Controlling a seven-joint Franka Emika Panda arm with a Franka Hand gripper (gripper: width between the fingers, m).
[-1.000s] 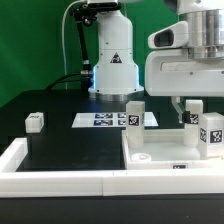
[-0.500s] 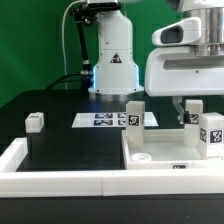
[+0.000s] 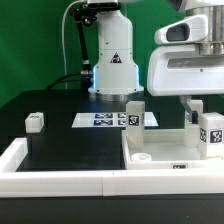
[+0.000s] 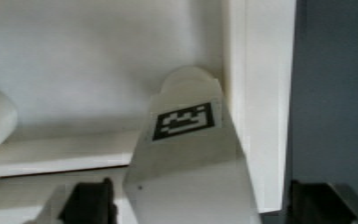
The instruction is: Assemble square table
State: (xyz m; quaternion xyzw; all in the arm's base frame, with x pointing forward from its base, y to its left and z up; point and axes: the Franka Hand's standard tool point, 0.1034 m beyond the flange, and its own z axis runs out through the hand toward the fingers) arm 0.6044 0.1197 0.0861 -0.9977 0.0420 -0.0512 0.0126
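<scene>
The square slab (image 3: 165,150) lies flat at the front on the exterior view's right, with a tag on its front edge. Three white tagged legs stand upright on it: one at its far left corner (image 3: 133,113) and two at its right side (image 3: 211,130). A fourth leg (image 3: 36,121) lies loose on the black surface at the left. My gripper (image 3: 200,108) hangs over one of the right legs. In the wrist view this leg (image 4: 190,130) stands between my fingers (image 4: 91,200), with a dark gap on one side. The gripper (image 4: 202,205) is open. The slab (image 4: 87,60) lies below.
The marker board (image 3: 105,120) lies flat in front of the robot base (image 3: 112,60). A long white rim (image 3: 60,178) borders the black surface along the front and left. A round hole (image 3: 142,157) shows at the slab's near left corner.
My gripper has shifted slightly toward the exterior view's right. The legs and slab have not moved.
</scene>
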